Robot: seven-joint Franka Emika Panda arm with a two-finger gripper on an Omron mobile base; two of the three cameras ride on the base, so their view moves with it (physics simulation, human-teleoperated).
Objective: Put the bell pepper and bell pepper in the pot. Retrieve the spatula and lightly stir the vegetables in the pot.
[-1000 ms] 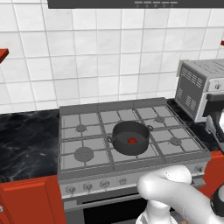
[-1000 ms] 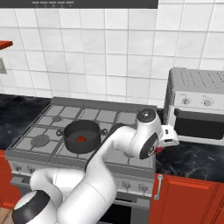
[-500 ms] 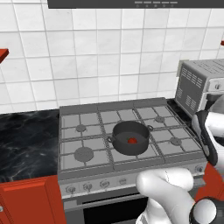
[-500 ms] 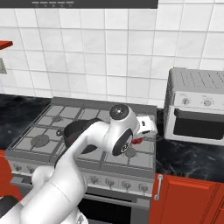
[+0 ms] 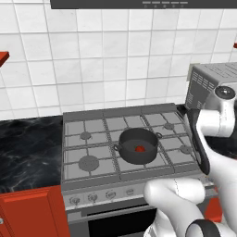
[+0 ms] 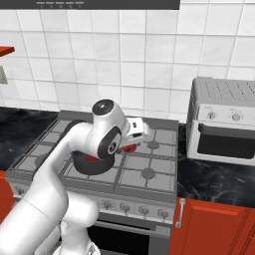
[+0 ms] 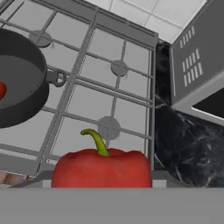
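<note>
**Pepper in the jaws beside the pot, its twin already inside**

Nearest in the hand view is the pepper (image 7: 101, 168): bright red and broad-shouldered, with a curved green stem standing up from its top. It sits in the gripper (image 7: 101, 181), whose jaws are clamped on its sides. The fingertips themselves are mostly hidden behind the fruit. In the right base view the gripper (image 6: 132, 144) hangs just right of the pot (image 6: 92, 164), with the pepper (image 6: 130, 148) showing as a red patch beneath the white hand. It is held above the grate and not over the pot's mouth.

The pot (image 5: 134, 159) stands on the stove (image 5: 92, 139) at the middle of the cooktop. It is dark grey, round and shallow, with a stubby handle on each side. In the hand view its wall (image 7: 26, 111) and one loop handle face the gripper. The second pepper (image 5: 140, 149) lies on the pot's floor, small and red, roughly at its centre. In the hand view it shows as a sliver (image 7: 1, 90) at the left edge.

Right of the pot, past the stove's edge, runs a strip of black marbled counter (image 7: 175, 144). A grey toaster oven (image 6: 221, 127) stands on it, well apart from the pot. Behind the pot the stove meets a wall of white tiles (image 5: 115, 60).
</note>
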